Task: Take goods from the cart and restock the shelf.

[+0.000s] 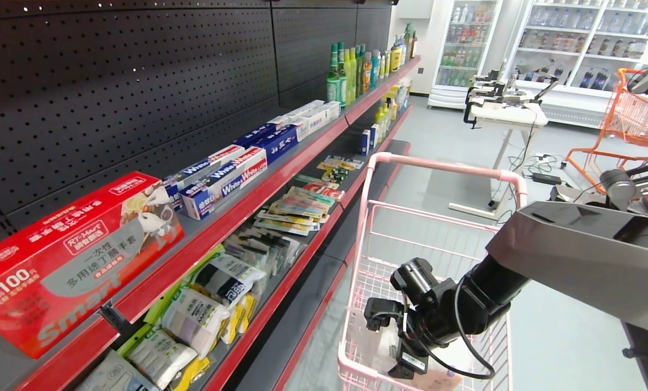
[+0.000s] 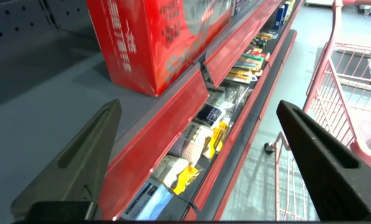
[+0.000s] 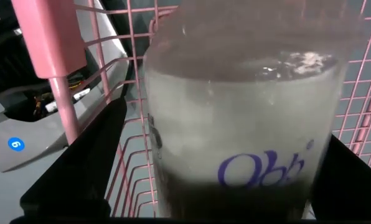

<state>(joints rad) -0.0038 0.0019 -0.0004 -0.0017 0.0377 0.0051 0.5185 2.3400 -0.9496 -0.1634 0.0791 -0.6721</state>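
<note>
My right gripper (image 1: 405,361) hangs low inside the pink cart (image 1: 443,165). In the right wrist view it (image 3: 226,127) stands open, one finger on each side of a whitish plastic-wrapped pack with blue print, close to its sides. The pack lies among the cart's pink wires (image 3: 48,37). My left gripper (image 2: 198,106) is open and holds nothing; it hovers over the top shelf board (image 2: 42,106) just short of a big red box (image 2: 154,37). That red box (image 1: 74,260) sits at the near end of the top shelf (image 1: 280,179).
Toothpaste boxes (image 1: 226,174) and green bottles (image 1: 345,70) line the top shelf farther along. Packets (image 1: 204,309) and flat packs (image 1: 296,206) fill the lower shelf. An orange cart (image 1: 628,119) and a white table (image 1: 508,114) stand in the aisle beyond.
</note>
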